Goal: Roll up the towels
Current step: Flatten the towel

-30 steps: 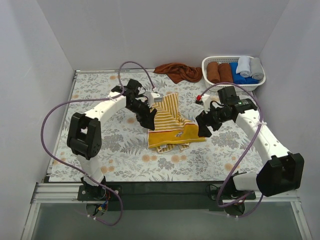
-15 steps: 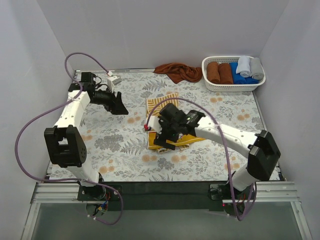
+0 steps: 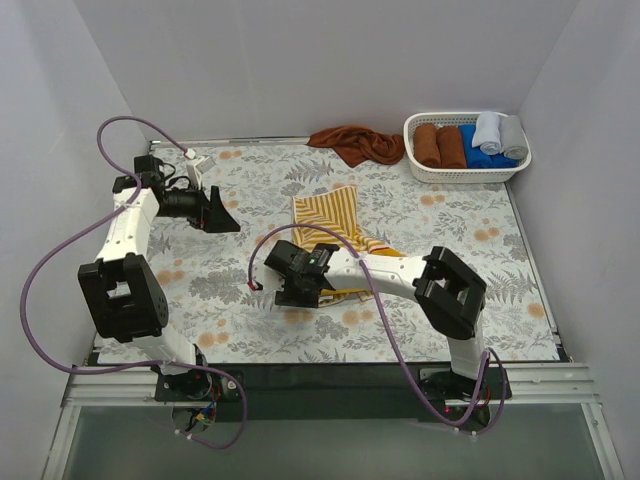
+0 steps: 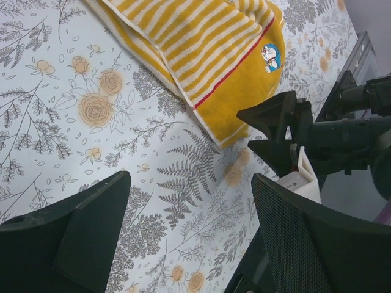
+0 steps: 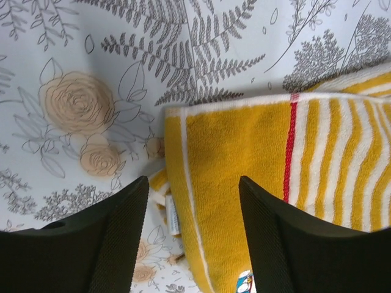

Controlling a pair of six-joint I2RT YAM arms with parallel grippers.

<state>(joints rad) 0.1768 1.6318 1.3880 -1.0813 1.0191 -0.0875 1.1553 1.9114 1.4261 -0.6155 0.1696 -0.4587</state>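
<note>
Two towels, neither rolled yet. The yellow striped towel (image 3: 330,215) lies spread mid-frame, its long axis running up-frame. Your right gripper (image 3: 293,292) hangs released over its lower-left corner, so use that arm. The left gripper (image 3: 222,215), fingers also apart, is well off at left. The rust towel (image 3: 355,143) is crumpled at top centre. The basket (image 3: 463,174) at upper right holds brown, blue and grey rolls (image 3: 440,145).

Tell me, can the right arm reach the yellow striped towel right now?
Probably yes: its open tool sits just above the towel, at its corner, with nothing in between.
</note>
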